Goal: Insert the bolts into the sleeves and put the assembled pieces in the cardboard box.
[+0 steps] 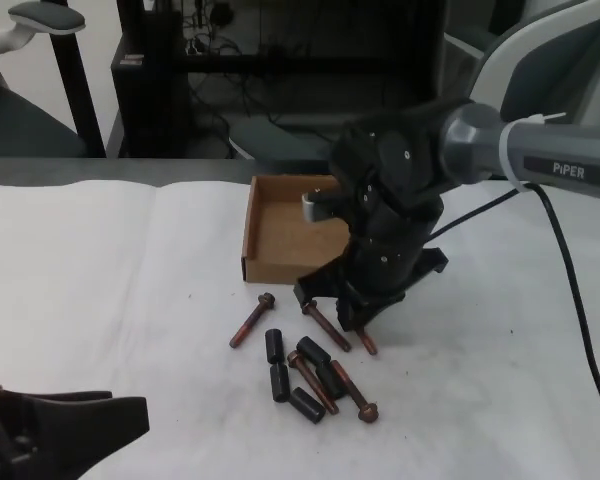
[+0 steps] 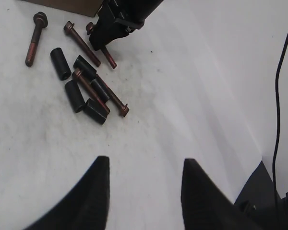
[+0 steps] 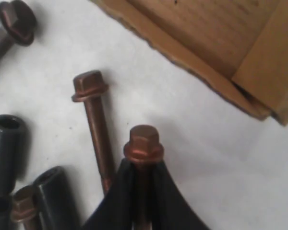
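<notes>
the bolt (image 3: 143,143) in hand lies near the middle of the table (image 1: 80,260), just in front of the near wall of the cardboard box (image 1: 248,240). i cannot tell whether it rests on the cloth or is just off it. the right gripper (image 3: 143,167) has its two fingers closed on the shank right under the head, so the head pokes out beyond the tips. a second bolt (image 3: 93,110) lies just beside it, nearly parallel. the sleeves (image 1: 273,346) and the other bolts sit in a loose cluster toward the near edge.

to do this well, the lift likely wants to go straight up, so the neighbouring bolt is not dragged along. the grip sits high on the shank, which leaves the threaded end free for a sleeve, but a firm squeeze seems wise, since a round shank can swivel. the left gripper (image 2: 144,165) hangs over the near left corner, fingers spread and holding nothing. it probably has to pick a sleeve and present its bore squarely.
</notes>
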Controlling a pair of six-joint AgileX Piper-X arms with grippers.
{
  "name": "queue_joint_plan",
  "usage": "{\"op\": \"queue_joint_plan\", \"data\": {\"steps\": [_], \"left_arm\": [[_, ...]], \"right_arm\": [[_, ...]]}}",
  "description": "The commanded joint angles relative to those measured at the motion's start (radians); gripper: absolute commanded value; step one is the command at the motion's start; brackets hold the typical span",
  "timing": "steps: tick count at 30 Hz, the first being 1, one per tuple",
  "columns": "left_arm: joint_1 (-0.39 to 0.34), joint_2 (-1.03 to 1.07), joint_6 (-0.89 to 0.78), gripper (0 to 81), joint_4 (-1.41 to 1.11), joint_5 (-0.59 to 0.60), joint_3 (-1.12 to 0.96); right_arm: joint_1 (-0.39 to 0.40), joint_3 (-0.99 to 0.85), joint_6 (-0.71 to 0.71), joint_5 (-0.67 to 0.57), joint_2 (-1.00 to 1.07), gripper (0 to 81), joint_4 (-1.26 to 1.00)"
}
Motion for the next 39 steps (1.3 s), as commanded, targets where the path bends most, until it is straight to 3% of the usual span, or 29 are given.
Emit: {"op": "queue_joint_plan", "data": {"steps": [1, 8, 17, 26, 32, 39], "left_arm": [[-0.001, 0.004, 0.003, 47.3, -0.018, 0.017, -0.014], [-0.001, 0.004, 0.010, 47.3, -0.103, 0.029, -0.014], [-0.001, 0.062, 0.012, 47.3, -0.101, -0.006, -0.018], [-0.010, 0.255, 0.126, 47.3, -0.093, -0.044, -0.077], [-0.103, 0.472, 0.221, 47.3, -0.076, -0.139, -0.226], [-0.243, 0.796, 0.395, 48.2, 0.135, -0.310, -0.477]], "right_arm": [[0.002, -0.009, 0.005, -0.020, -0.063, 0.0, 0.014], [0.002, 0.103, 0.026, -0.020, -0.232, 0.0, -0.026], [0.009, 0.439, 0.120, -0.053, -0.545, 0.0, -0.210], [0.029, 0.741, 0.241, -0.088, -0.842, 0.0, -0.359], [0.038, 0.874, 0.312, -0.110, -1.002, 0.0, -0.422], [0.038, 0.928, 0.320, -0.150, -1.111, 0.0, -0.419]]}}
